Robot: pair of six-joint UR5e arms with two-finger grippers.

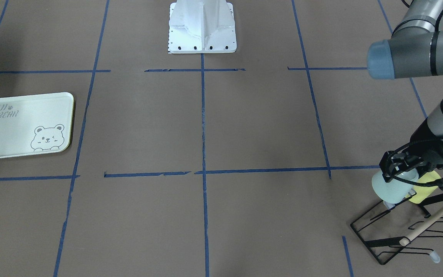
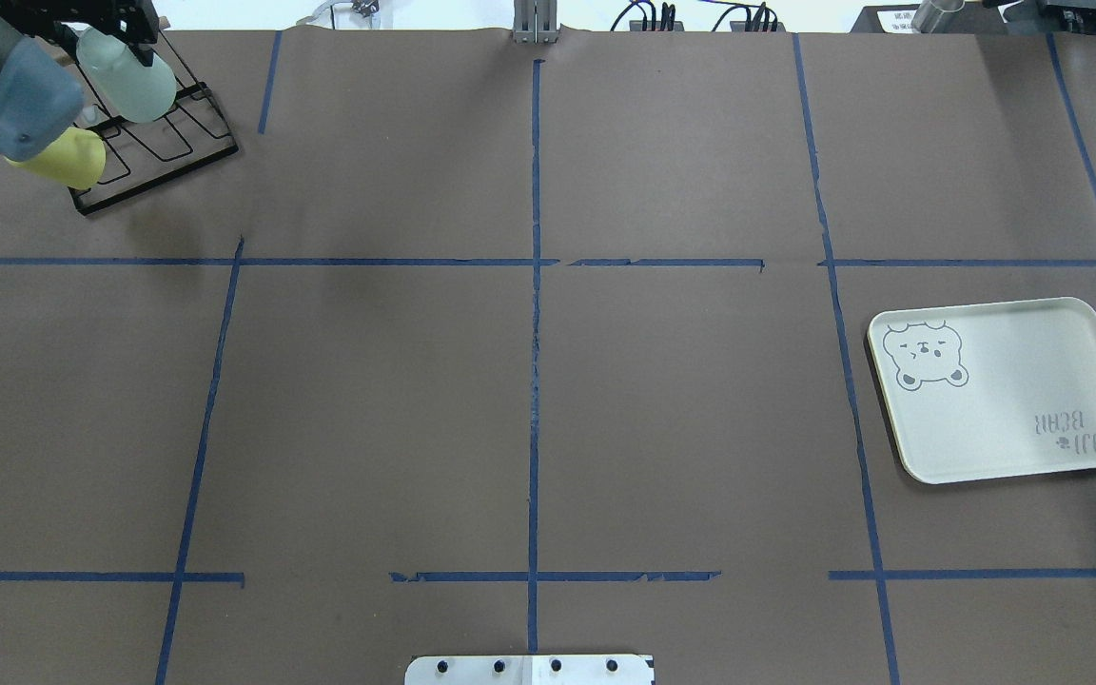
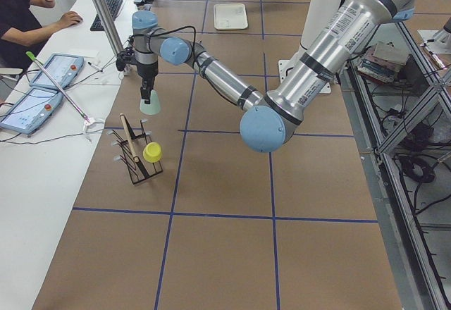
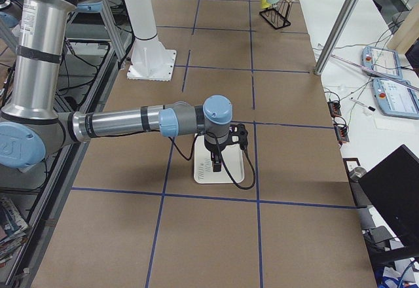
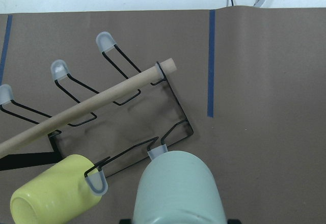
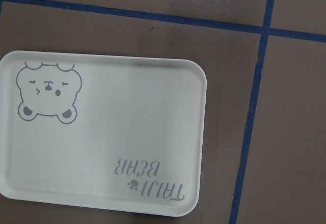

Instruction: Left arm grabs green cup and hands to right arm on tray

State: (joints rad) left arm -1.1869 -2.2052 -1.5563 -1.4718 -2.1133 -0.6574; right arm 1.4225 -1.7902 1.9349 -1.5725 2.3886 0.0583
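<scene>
My left gripper (image 1: 400, 175) is shut on the pale green cup (image 1: 391, 191) and holds it just above the black wire rack (image 1: 375, 231) at the table's far left. The overhead view shows this gripper (image 2: 115, 38) and the cup (image 2: 131, 84) too. In the left wrist view the cup (image 5: 178, 188) fills the bottom edge, its open mouth pointing away from the camera. The cream tray (image 2: 1005, 409) with a bear drawing lies empty at the right. My right gripper (image 4: 217, 165) hovers over the tray (image 4: 229, 173); I cannot tell whether it is open. The right wrist view shows only the tray (image 6: 127, 127).
A yellow cup (image 1: 426, 189) hangs on a rack peg beside the green cup and also shows in the left wrist view (image 5: 56, 196). A wooden handle (image 5: 86, 109) runs along the rack. The robot's white base (image 1: 202, 27) stands at the table's middle edge.
</scene>
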